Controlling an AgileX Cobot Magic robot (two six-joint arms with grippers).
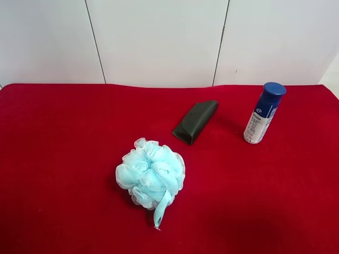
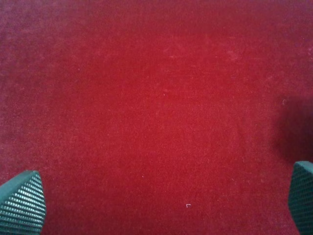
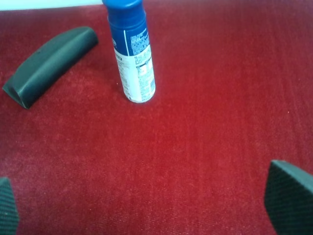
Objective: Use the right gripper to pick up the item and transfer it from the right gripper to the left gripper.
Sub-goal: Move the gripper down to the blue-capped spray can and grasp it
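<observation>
Well beyond right fingers — item, upright.

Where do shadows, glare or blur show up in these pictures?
Exterior high view: sharp and evenly lit, soft shadows beside the spray can, black case and bath puff. Right wrist view: the can's print is partly legible, its cap cropped by the frame; no glare. Left wrist view: bare red cloth, a dark shadow patch at one edge.

Upright can, black case, puff on red cloth
</observation>
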